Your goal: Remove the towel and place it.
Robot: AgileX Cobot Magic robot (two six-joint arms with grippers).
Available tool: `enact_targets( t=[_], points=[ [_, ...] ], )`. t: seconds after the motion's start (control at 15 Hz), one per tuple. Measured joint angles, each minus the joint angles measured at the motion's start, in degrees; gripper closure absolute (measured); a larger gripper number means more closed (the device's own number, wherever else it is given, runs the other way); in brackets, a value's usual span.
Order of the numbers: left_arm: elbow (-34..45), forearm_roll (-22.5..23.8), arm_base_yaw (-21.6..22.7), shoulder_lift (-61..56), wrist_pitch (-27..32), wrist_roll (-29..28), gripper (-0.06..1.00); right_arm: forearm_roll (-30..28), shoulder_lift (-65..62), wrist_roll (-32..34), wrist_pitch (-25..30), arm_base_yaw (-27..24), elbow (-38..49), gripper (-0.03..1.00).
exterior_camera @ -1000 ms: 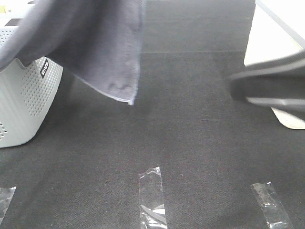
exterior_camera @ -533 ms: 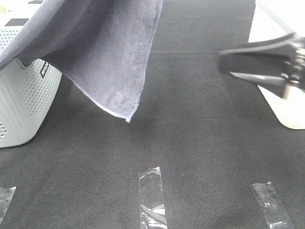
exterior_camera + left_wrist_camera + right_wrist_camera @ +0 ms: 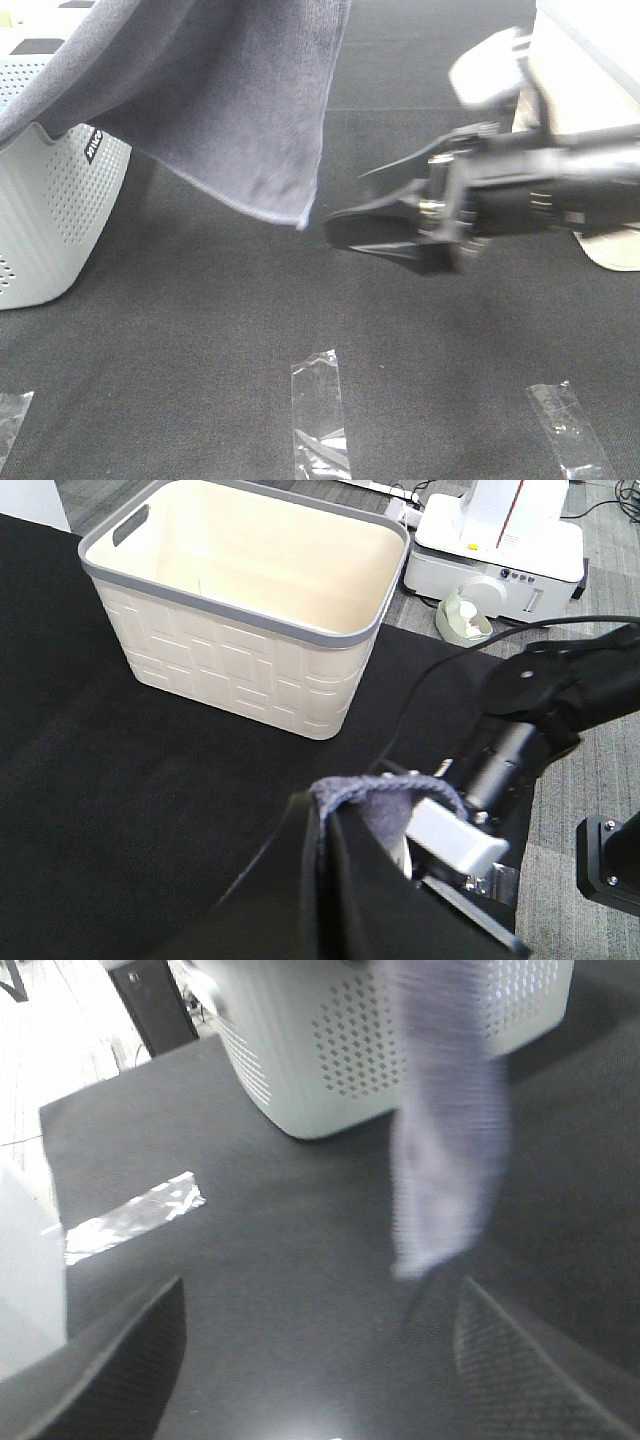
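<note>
Above the left half of the black bench (image 3: pixel 200 330), the towel (image 3: pixel 220 100) hangs in the air. Its long axis slants from the upper left, where it lies over the rim of the grey basket (image 3: pixel 45 220), down to a free corner that points at the bench near the middle. One hemmed edge runs nearly straight down to that corner. In the right wrist view the towel (image 3: pixel 445 1150) shows as a blurred strip dangling in front of the grey basket (image 3: pixel 350 1050).

The grey basket stands on the bench, its wall perforated. The cloth covers its mouth, so its contents cannot be seen. In the left wrist view a cream basket (image 3: pixel 240 670) with a grey rim stands on the bench, and its inside is bare.

The left claw (image 3: pixel 360 830) has a bunched fold of towel (image 3: pixel 385 792) gathered at its tip. Dark shapes hide most of the fingers, so the grip seems to be closed on the cloth, though the pinch itself is unclear.

The right claw (image 3: pixel 345 200) reaches in from the right, blurred, with its jaws spread wide and nothing between them. Its tips are just beside the towel's low corner. Whether they touch it cannot be told. In its own wrist view the right claw (image 3: pixel 320 1300) has its two fingers (image 3: pixel 110 1360) far apart with the towel's end hanging ahead of the gap.

Clear tape strips (image 3: pixel 320 410) lie stuck on the bench nearer the camera.
</note>
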Motion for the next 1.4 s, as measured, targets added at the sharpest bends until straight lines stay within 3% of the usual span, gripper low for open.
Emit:
enact_targets(
  t=[0.33, 0.93, 1.07, 1.33, 1.4],
  points=[
    [0.00, 0.00, 0.00, 0.00, -0.40, 0.00, 0.94, 0.17, 8.77, 0.00, 1.89, 0.00, -7.91, 0.26],
    [0.00, 0.00, 0.00, 0.00, -8.31, 0.00, 0.94, 0.40, 17.99, 4.81, 4.76, 0.00, -17.13, 0.26],
    [0.00, 0.00, 0.00, 0.00, -9.51, 0.00, 0.94, 0.40, 17.99, 5.61, 6.42, 0.00, -18.39, 0.34],
    [0.00, -0.06, 0.00, 0.00, -12.03, 0.00, 0.94, 0.40, 17.99, 5.67, 7.79, 0.00, -18.39, 0.62],
    [0.00, -0.06, 0.00, 0.00, -12.03, 0.00, 0.94, 0.40, 17.99, 5.67, 7.79, 0.00, -18.39, 0.62]
  ],
)
